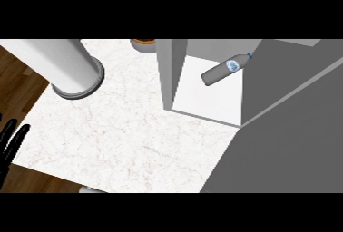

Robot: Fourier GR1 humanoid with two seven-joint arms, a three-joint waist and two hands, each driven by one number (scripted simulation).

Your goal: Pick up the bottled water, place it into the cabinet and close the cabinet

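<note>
Grey cylindrical bottled water [226, 69] lying tilted on white cabinet [201, 97] floor, veined marble counter [120, 136], left hand [18, 138] fingers straight, spread

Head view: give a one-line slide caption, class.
Bottled water lies inside the open cabinet; the left robot hand rests at the view's left edge.

The left hand [9, 141] rests at the view's left edge, fingers straight. Far to its upper right, across the marble counter [120, 136], the bottled water [226, 69] lies on its side inside the grey cabinet [167, 72] - its door [288, 145] swung wide.
</note>
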